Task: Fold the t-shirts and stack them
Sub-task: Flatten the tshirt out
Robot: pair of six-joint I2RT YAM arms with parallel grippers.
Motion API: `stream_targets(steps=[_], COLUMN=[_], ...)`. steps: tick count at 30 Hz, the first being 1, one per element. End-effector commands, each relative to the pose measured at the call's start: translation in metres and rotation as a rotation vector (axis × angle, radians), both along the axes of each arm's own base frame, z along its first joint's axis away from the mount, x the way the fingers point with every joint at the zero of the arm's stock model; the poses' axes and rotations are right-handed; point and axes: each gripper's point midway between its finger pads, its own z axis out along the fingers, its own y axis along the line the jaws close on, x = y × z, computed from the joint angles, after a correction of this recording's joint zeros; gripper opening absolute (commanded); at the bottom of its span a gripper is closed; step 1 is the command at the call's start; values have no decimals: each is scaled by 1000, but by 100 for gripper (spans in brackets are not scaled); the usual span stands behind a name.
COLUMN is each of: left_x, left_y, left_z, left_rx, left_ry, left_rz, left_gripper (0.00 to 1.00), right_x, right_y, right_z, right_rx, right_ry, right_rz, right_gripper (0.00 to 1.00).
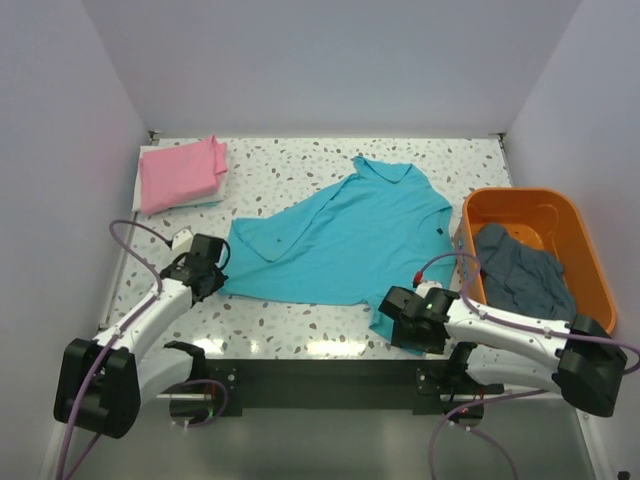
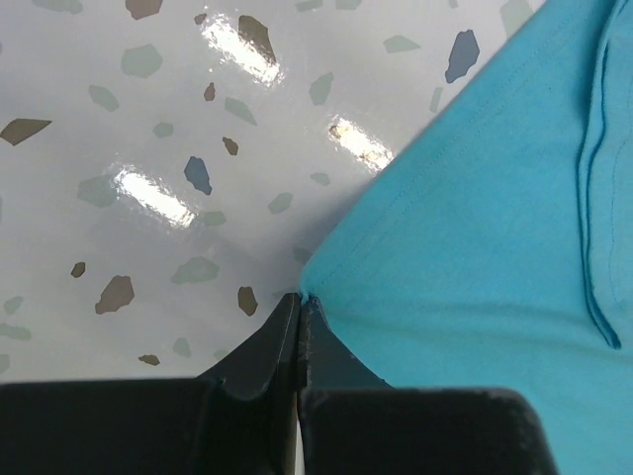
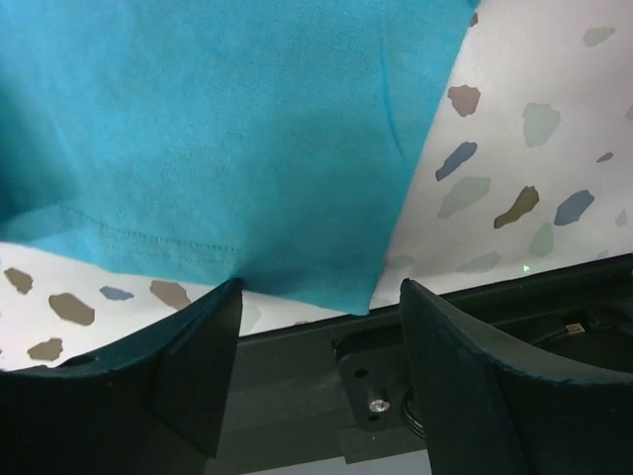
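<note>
We see bright, even light from overhead, with white glare patches on the glossy counter [image 2: 89, 228] in the left wrist view and along its near edge from above, soft shadow under the teal shirt [image 3: 247, 148], and a slightly blurred, dark foreground in both wrist views.

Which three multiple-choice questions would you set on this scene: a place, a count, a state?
1. Where is the grey-blue t-shirt? A on the floor; B in the orange tub; C on the wall.
2. How many t-shirts are visible? A one; B two; C more than three.
3. The right end effector is: A open; B shut on the tub; C out of view.
Answers: 1 B, the tub's walls surround it. 2 C, a pink t-shirt, white and teal ones under it, a turquoise t-shirt and the grey-blue one. 3 A, its fingers stand apart.
</note>
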Motion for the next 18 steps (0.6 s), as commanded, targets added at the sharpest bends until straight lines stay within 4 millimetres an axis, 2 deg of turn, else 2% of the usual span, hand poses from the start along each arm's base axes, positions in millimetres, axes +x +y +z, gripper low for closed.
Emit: stream_targets(steps=[1, 4, 5, 8, 13, 18], left_x=[13, 14, 14, 13, 15, 17], left_y=[13, 14, 14, 14, 13, 13], left_z=[23, 26, 26, 26, 30, 33], left_rx=[59, 63, 64, 63, 60, 57], left_ry=[-86, -95, -93, -87, -98, -103], left_rz=[32, 33, 33, 31, 29, 31], left_gripper=[0, 0, 0, 0, 0, 0], right_x=[6, 7, 8, 9, 16, 22], right_y=[7, 10, 10, 6, 13, 22], right_z=[-7, -12, -11, -11, -8, -14], right_rx=[2, 2, -3, -15, 65, 161], right_ry=[-9, 0, -2, -15, -51, -70], right_rz=[-27, -15, -11, -17, -15, 21], right_gripper=[68, 61, 56, 53, 52, 43])
